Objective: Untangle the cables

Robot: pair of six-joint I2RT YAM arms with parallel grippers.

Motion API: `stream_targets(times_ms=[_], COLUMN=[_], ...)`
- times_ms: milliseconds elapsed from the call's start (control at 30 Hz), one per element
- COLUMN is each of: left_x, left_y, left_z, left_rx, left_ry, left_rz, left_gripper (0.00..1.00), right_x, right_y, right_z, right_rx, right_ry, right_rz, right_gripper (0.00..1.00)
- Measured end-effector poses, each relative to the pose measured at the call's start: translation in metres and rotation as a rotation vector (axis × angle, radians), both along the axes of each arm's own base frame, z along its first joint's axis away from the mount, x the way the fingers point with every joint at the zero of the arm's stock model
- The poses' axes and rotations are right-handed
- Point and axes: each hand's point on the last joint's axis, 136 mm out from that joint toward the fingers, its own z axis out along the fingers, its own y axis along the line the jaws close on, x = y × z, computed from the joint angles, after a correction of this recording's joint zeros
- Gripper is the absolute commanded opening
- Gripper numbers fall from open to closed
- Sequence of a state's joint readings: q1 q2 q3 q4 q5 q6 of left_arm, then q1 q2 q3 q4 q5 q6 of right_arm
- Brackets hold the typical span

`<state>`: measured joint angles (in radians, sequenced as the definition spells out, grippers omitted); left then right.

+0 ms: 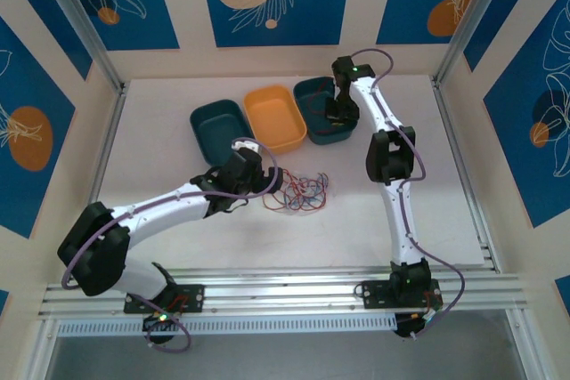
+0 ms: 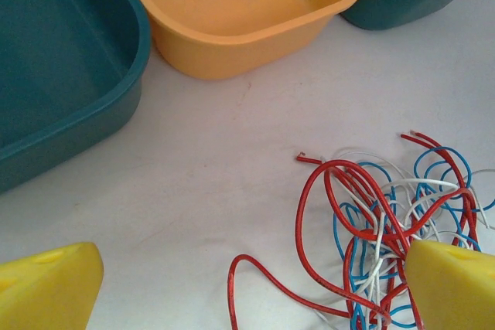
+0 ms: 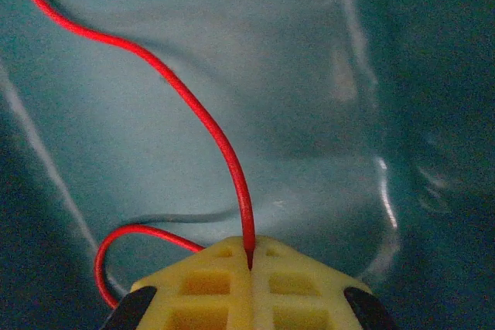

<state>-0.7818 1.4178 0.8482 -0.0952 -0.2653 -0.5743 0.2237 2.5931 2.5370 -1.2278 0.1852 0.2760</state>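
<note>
Right wrist: right end effector (image 3: 249, 259) pinches a red cable (image 3: 224, 144) running up-left; left end effector (image 2: 247, 287) gapes wide.

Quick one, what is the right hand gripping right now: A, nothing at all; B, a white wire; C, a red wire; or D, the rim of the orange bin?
C: the right hand is shut on a red wire, which rises from between its fingers inside the teal bin.
</note>
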Motion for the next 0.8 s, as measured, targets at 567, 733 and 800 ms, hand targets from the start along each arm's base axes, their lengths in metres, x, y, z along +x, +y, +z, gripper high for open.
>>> stream_targets(times_ms=[567,733,800], left_x=[0.000,0.000,0.000], left_y=[0.000,0.000,0.000], left_z=[0.000,0.000,0.000], left_rx=[0.000,0.000,0.000], left_ry=[0.000,0.000,0.000], left_rz=[0.000,0.000,0.000], left_gripper=[1.00,1.00,1.00], right_x=[-0.009,-0.010,-0.010], right_y=[0.007,0.002,0.000], right_z=[0.065,0.122,0.135], right_rx=[-0.036,-0.036,-0.037], right_ry=[-0.111,-0.226,-0.259], right_rz=[0.083,0.062,0.051], right_gripper=[0.48,0.49,0.49])
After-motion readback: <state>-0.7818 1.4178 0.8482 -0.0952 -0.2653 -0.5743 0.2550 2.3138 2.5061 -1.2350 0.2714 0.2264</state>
